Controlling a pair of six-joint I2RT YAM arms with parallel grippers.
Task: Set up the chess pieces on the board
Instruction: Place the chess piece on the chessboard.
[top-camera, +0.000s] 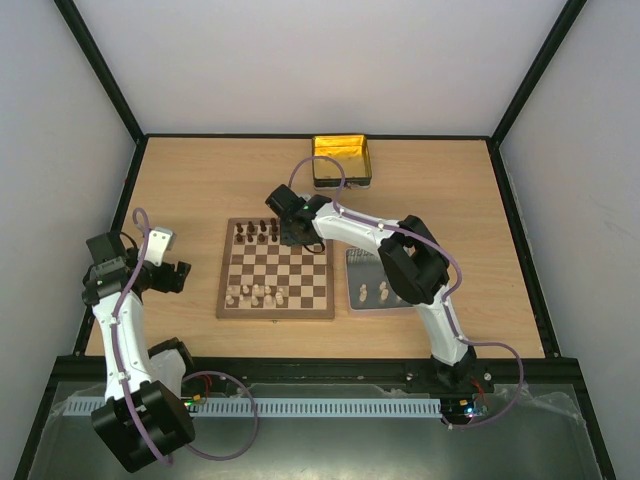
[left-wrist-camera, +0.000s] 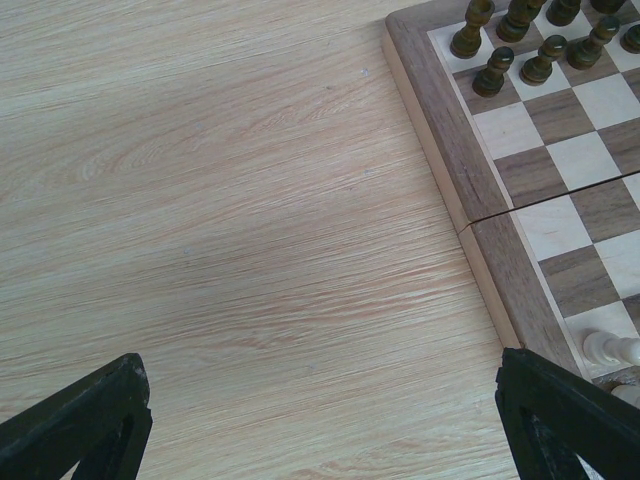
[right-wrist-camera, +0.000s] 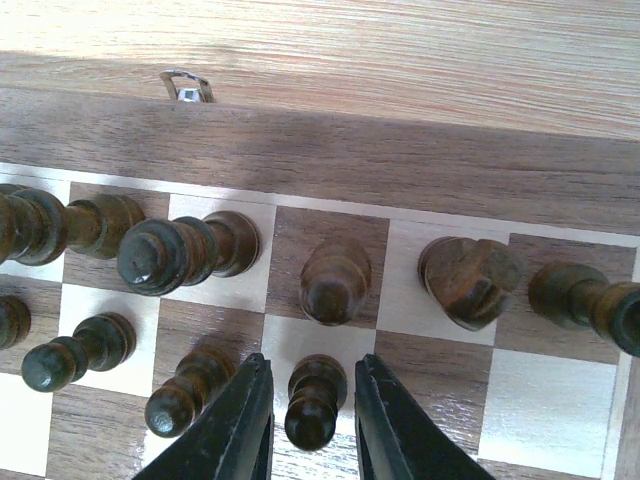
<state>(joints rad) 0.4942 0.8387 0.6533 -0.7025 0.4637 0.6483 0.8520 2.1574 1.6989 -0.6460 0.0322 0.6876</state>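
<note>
The board (top-camera: 222, 270) lies mid-table. Dark brown chess pieces (top-camera: 258, 232) stand in its two far rows and pale cream pieces (top-camera: 255, 294) along its near rows. My right gripper (top-camera: 292, 235) hovers over the far right part of the board. In the right wrist view it (right-wrist-camera: 310, 420) is open, its jaws either side of a dark pawn (right-wrist-camera: 313, 400) with small gaps showing. A dark bishop (right-wrist-camera: 335, 280) and knight (right-wrist-camera: 468, 280) stand behind the pawn. My left gripper (top-camera: 180, 275) is wide open and empty over bare table left of the board (left-wrist-camera: 500, 240).
A grey metal tray (top-camera: 395, 305) right of the board holds a few cream pieces (top-camera: 372, 292). A yellow-gold tin (top-camera: 342, 160) stands at the back. A metal clasp (right-wrist-camera: 185, 88) sits on the board's far edge. A cream piece (left-wrist-camera: 612, 348) stands near my left gripper's right finger.
</note>
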